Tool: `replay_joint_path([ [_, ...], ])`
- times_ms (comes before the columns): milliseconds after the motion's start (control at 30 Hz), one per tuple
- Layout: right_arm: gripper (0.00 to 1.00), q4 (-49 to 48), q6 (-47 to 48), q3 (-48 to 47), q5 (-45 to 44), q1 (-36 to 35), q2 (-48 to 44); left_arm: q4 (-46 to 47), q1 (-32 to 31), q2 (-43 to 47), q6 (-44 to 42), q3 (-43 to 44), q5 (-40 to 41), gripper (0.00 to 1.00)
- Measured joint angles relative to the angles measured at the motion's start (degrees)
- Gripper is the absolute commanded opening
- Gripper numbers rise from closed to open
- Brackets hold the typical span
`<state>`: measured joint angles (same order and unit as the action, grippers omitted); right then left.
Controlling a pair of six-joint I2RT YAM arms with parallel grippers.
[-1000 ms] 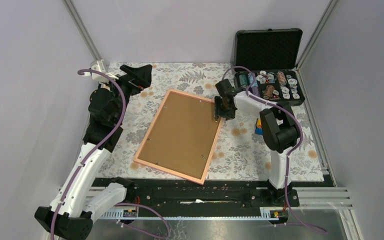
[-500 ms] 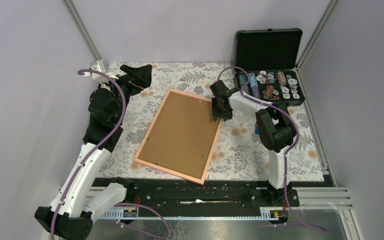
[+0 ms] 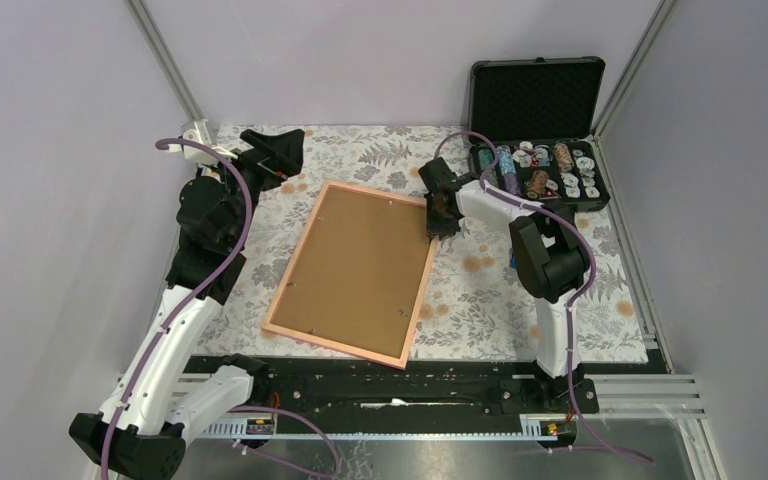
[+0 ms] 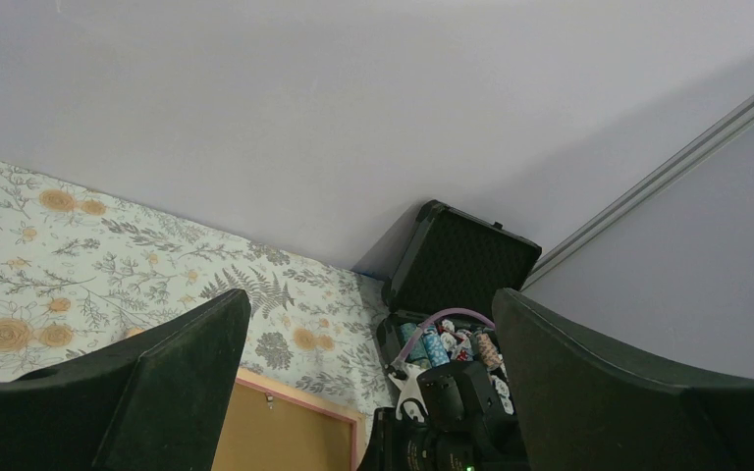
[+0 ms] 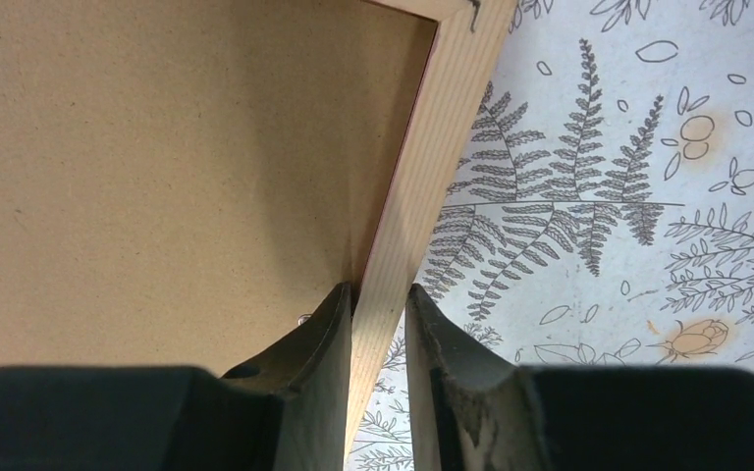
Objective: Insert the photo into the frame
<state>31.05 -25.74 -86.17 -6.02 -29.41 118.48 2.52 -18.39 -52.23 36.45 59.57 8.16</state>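
Seen from the top external camera, the frame (image 3: 336,346) is lying back-up and slightly askew in the middle of the floral tablecloth (image 3: 480,300), its brown backing board (image 3: 355,265) facing up inside the pink border. The right gripper (image 3: 438,212) is reaching down to the far end of the frame's right edge, just short of the corner. The left gripper (image 3: 278,150) is hanging raised over the far left of the table, well apart from the frame. An open black case (image 3: 535,100) of small items is standing at the far right corner. In the left wrist view, the left gripper (image 4: 368,304) is holding its two dark fingers (image 4: 157,392) wide apart with nothing between them, while a corner of the frame (image 4: 304,404) is showing low down and the case (image 4: 461,260) is sitting beyond it against the wall. In the right wrist view, the right gripper (image 5: 381,294) is pinching the frame's pale wooden rail (image 5: 422,167), one finger on the backing board (image 5: 157,147) side and the other over the tablecloth (image 5: 599,196).
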Motion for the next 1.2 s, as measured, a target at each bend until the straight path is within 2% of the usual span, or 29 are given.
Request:
replay_joint_path([
  [33,0.27,0.0,0.0,-0.2,0.2,0.0,0.1,0.0,0.0,0.0,0.0,0.0,0.0,0.99],
  [133,0.55,0.7,0.7,-1.2,0.3,0.0,0.4,0.0,0.0,0.0,-0.1,0.0,0.0,0.99],
  [200,0.64,1.5,1.9,-2.1,0.4,0.0,0.4,0.0,0.0,0.0,-0.1,0.0,0.0,0.99],
  [300,0.7,1.5,3.6,-3.0,0.7,0.0,-0.1,0.0,0.0,0.0,-0.2,0.0,0.0,0.99],
  [400,0.69,1.4,4.5,-1.6,1.0,-0.6,-1.5,0.0,0.0,0.0,-0.2,0.0,0.0,0.99],
  [533,0.61,1.2,4.4,5.1,0.9,-4.7,-5.2,0.0,0.0,0.0,-0.2,0.0,0.0,0.99],
  [633,0.49,0.5,3.3,11.3,1.2,-9.4,-7.8,0.0,0.0,0.0,-0.2,0.0,0.0,0.99],
  [700,0.36,-1.7,2.8,15.0,1.5,-11.6,-10.8,0.0,0.0,0.0,-0.2,0.0,0.0,0.99],
  [833,0.16,-2.2,1.8,17.0,1.5,-11.7,-12.1,0.0,0.0,0.0,-0.2,0.0,0.0,0.99],
  [900,0.12,-2.5,1.7,16.3,-0.3,-11.3,-11.8,0.0,0.0,0.0,-0.2,0.0,0.0,0.99],
  [1000,0.11,-3.2,4.1,13.0,-2.1,-10.0,-9.4,0.0,0.0,0.0,-0.2,0.0,0.0,0.99],
  [1067,0.15,-4.3,7.5,10.0,-2.1,-8.7,-6.8,0.0,0.0,0.0,-0.2,0.0,0.0,0.99],
  [1133,0.23,-4.8,10.7,6.8,-0.8,-7.4,-4.5,0.0,0.0,0.0,-0.2,0.0,0.0,0.99],
  [1200,0.35,-3.5,12.8,2.8,0.9,-5.9,-1.9,0.0,0.0,0.0,-0.2,0.0,0.0,0.99],
])
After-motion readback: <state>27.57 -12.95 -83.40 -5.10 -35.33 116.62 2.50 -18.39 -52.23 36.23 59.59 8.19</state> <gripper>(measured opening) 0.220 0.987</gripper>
